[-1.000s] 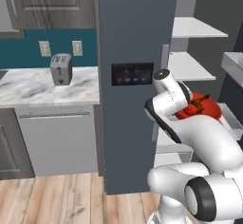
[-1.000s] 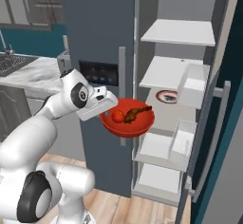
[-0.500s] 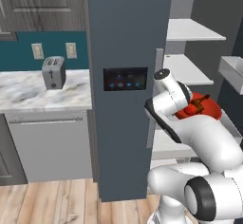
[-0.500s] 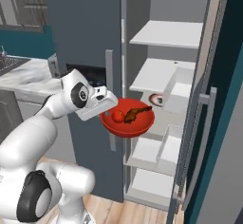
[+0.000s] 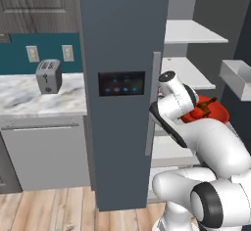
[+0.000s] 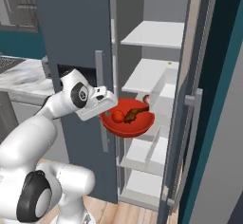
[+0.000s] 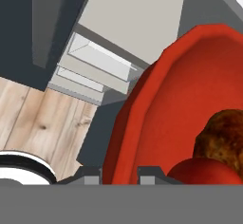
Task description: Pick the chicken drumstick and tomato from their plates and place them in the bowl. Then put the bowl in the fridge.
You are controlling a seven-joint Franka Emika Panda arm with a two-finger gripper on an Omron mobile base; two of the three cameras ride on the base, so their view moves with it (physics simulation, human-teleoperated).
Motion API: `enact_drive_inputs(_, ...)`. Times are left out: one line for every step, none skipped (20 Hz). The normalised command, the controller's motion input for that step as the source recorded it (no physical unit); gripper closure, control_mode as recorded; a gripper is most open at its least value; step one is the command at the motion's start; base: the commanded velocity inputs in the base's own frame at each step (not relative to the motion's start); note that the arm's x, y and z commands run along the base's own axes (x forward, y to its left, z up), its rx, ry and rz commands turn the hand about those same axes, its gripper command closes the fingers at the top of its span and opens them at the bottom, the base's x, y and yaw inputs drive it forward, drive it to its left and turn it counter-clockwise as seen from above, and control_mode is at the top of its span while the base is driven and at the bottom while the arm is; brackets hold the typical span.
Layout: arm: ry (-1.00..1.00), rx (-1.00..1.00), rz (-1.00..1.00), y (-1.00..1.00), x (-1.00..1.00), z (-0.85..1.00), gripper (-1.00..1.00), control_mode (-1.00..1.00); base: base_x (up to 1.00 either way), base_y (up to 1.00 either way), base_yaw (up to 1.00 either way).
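**A:** So, where does the load sit against the fridge (image 6: 71, 28)?

**B:** Just in front of its open compartment. The bowl (image 6: 127, 122) hangs level in the air before the middle white shelves, short of them, beside the fridge's long grey handle. Inside it lie the tomato (image 6: 117, 116) and the chicken drumstick (image 6: 135, 114), touching or nearly so.

**A:** And the grip?

**B:** The gripper (image 6: 110, 107) is closed narrowly on the bowl's near rim; in the hand view the two fingertips (image 7: 151, 173) straddle the red wall at its edge.

**A:** How would you expect that to carry?

**B:** My guess: the bowl is rigid and won't flex, but a hold on one side of the rim leaves the weight hanging off it, so it could tip. The tomato is round and glossy and would roll first; the drumstick looks less likely to shift.

**A:** Arm pose?

**B:** Elbow bent, forearm reaching toward the fridge opening, with the hand roughly horizontal at mid-shelf height.
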Motion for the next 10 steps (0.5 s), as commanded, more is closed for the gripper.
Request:
enact_drive_inputs(0.0, 0.0, 0.0, 0.0, 0.0, 0.0, 1.0, 1.0, 0.19, -0.43, 0.0)
enact_drive_inputs(0.0, 0.0, 0.0, 0.0, 0.0, 0.0, 1.0, 1.0, 0.25, -0.34, -0.02)
enact_drive_inputs(0.0, 0.0, 0.0, 0.0, 0.0, 0.0, 1.0, 1.0, 0.35, -0.2, -0.03)
enact_drive_inputs(0.0, 0.0, 0.0, 0.0, 0.0, 0.0, 1.0, 1.0, 0.34, -0.21, -0.03)
enact_drive_inputs(0.0, 0.0, 0.0, 0.0, 0.0, 0.0, 1.0, 1.0, 0.29, -0.29, -0.01)
enact_drive_inputs(0.0, 0.0, 0.0, 0.0, 0.0, 0.0, 1.0, 1.0, 0.29, -0.28, 0.0)
enact_drive_inputs(0.0, 0.0, 0.0, 0.0, 0.0, 0.0, 1.0, 1.0, 0.29, -0.24, 0.0)
enact_drive_inputs(0.0, 0.0, 0.0, 0.0, 0.0, 0.0, 1.0, 1.0, 0.27, -0.27, 0.0)
enact_drive_inputs(0.0, 0.0, 0.0, 0.0, 0.0, 0.0, 1.0, 1.0, 0.27, -0.28, 0.0)
enact_drive_inputs(0.0, 0.0, 0.0, 0.0, 0.0, 0.0, 1.0, 1.0, 0.27, -0.23, 0.0)
